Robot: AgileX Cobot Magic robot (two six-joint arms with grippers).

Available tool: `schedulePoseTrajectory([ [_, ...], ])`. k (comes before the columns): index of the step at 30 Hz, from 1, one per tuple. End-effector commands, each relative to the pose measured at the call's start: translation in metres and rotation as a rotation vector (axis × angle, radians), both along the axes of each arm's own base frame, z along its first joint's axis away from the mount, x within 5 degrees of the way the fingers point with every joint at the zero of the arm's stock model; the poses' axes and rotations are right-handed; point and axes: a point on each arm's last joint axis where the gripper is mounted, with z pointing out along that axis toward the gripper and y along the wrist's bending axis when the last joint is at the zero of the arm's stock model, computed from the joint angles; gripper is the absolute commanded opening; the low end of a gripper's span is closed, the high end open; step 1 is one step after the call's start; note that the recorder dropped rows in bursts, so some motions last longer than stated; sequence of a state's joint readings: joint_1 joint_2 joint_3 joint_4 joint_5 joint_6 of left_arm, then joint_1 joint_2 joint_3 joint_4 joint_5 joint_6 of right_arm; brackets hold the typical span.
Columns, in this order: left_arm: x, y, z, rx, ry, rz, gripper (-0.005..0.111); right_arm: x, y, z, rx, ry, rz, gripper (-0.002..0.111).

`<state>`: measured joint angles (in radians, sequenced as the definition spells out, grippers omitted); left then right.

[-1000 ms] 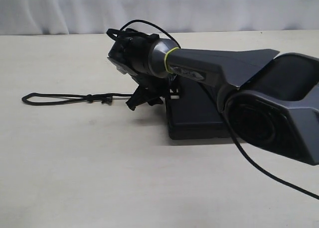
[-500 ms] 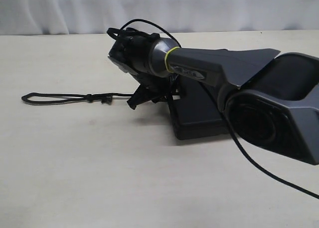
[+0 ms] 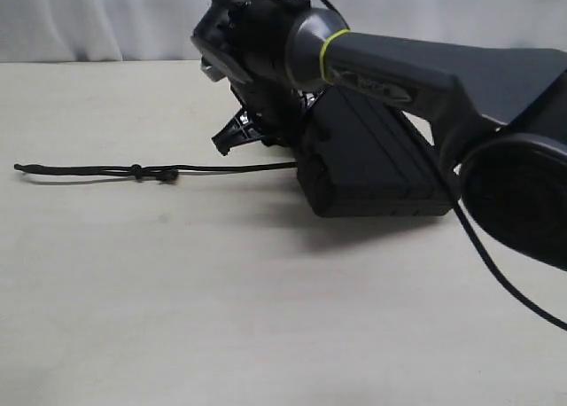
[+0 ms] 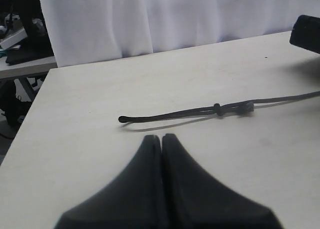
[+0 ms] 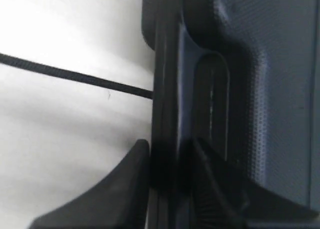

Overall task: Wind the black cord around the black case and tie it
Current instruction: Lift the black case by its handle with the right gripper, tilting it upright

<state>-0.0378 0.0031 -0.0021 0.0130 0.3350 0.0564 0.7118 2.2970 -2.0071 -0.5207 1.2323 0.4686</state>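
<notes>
On the counter [image 3: 221,326], hold the pinch of the right gripper [image 5: 167,151] on the tilted black case [image 3: 372,167] by its edge; lift slowly without dragging the black cord [image 3: 133,169] trailing from beneath; send the closed, empty left gripper [image 4: 161,139] toward its free end.

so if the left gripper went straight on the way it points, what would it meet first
Probably the black cord, which lies across the table just ahead of the shut left gripper. Its height is unclear, so it may pass over.

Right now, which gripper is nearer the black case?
Right. The right gripper grips the black case by its edge; the left gripper, shut, is away by the black cord.
</notes>
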Motion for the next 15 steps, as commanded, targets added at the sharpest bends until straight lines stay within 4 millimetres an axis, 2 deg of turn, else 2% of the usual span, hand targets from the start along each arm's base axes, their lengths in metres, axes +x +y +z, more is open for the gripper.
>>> schedulePoseTrajectory([
  [1,0.000,-0.001,0.001,-0.006,-0.013,-0.010,0.000,-0.005,-0.007,0.050,0.020,-0.096,0.059,0.004],
  [2,0.000,-0.001,0.001,-0.006,-0.013,-0.010,0.000,-0.007,-0.011,0.064,0.032,-0.115,0.067,0.004],
  [5,0.000,-0.001,0.000,-0.005,-0.011,-0.010,0.000,-0.007,-0.024,0.086,0.070,-0.139,0.052,0.004],
  [7,0.000,-0.001,0.000,-0.005,-0.011,-0.010,0.000,-0.003,-0.041,0.097,0.141,-0.105,0.026,0.004],
  [8,0.000,-0.001,0.000,-0.005,-0.011,-0.010,0.000,0.001,-0.057,0.103,0.205,-0.074,-0.004,0.004],
  [15,0.000,-0.001,0.000,-0.005,-0.011,-0.010,0.000,0.022,-0.116,0.114,0.369,-0.003,-0.089,0.004],
])
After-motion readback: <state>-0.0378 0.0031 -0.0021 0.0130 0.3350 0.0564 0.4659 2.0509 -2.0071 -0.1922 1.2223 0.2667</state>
